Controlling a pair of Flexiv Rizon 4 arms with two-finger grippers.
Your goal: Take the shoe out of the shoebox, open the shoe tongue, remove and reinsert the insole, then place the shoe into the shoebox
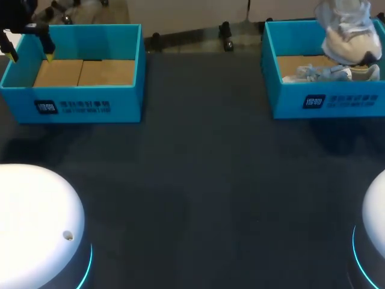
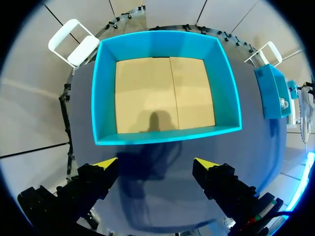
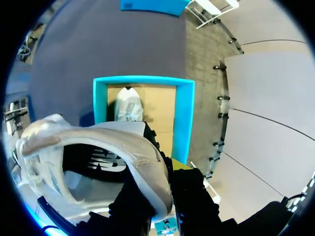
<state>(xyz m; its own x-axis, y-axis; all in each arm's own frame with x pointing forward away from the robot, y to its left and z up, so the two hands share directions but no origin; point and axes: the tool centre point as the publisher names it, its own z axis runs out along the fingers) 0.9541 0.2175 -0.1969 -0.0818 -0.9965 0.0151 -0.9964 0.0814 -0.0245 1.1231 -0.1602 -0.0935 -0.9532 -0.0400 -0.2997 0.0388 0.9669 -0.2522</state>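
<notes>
A pale, whitish shoe (image 1: 348, 35) hangs above the right blue shoebox (image 1: 325, 102) at the far right. In the right wrist view my right gripper (image 3: 166, 192) is shut on the rim of this shoe's (image 3: 98, 142) opening, and its dark inside shows. A second light shoe (image 1: 325, 73) lies inside that box, also seen below the held shoe (image 3: 128, 105). My left gripper (image 2: 156, 164) hangs open over the near wall of the left blue shoebox (image 2: 167, 138), with nothing between its fingers. That box (image 1: 78, 102) holds only its bare cardboard floor.
The two boxes stand at the far corners of the dark table (image 1: 198, 180), with a wide gap between them. The white arm bases (image 1: 36, 223) (image 1: 376, 235) sit at the near corners.
</notes>
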